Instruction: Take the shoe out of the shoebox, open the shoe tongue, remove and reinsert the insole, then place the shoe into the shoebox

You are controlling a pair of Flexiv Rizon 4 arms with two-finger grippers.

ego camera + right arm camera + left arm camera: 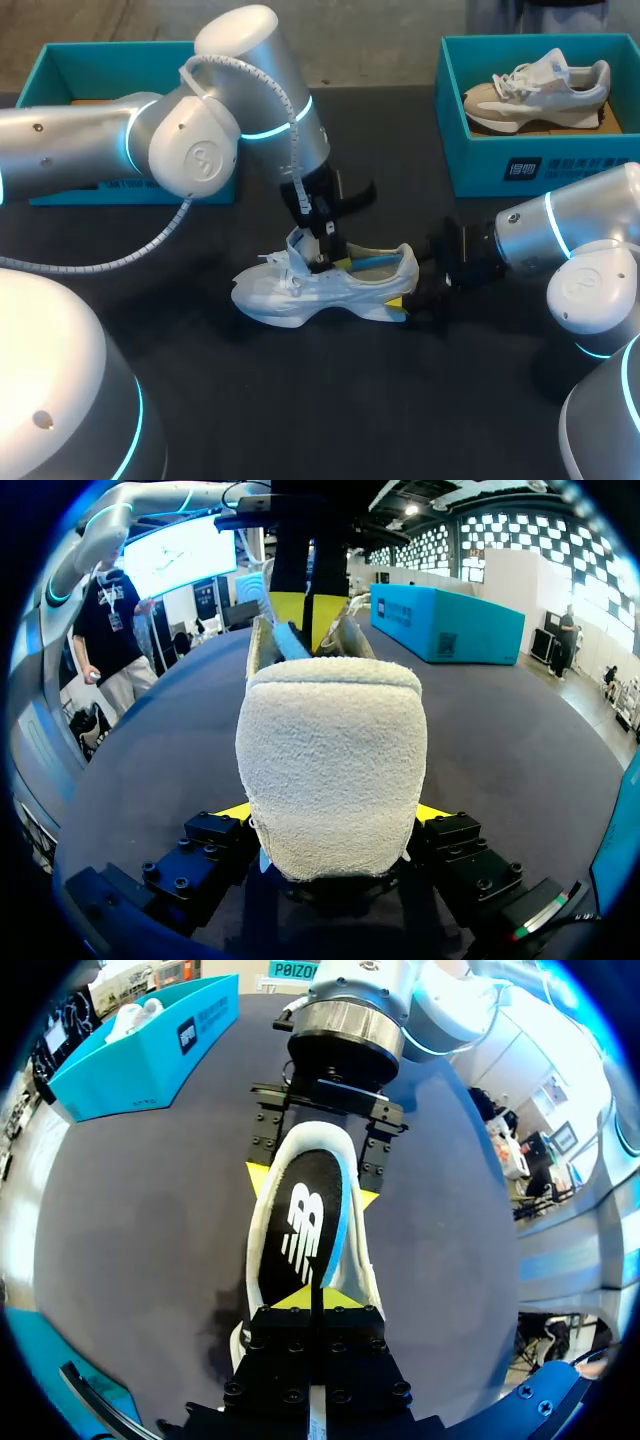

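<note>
A white shoe (300, 292) lies on its sole mid-table, toe to the left. My right gripper (405, 300) is shut on its heel (330, 770), one yellow fingertip (235, 810) on each side. My left gripper (322, 252) comes down over the shoe's opening by the raised tongue (298, 245). In the left wrist view its fingers (315, 1298) are shut on the front end of the black insole (300, 1230), which has a blue edge and runs toward the heel. A teal shoebox (60, 60) stands at the back left, partly hidden by my left arm.
A second teal shoebox (530, 165) at the back right holds another pale shoe (540, 90). Dark tabletop (330, 400) stretches in front of the shoe. My two arms meet over the shoe from opposite sides.
</note>
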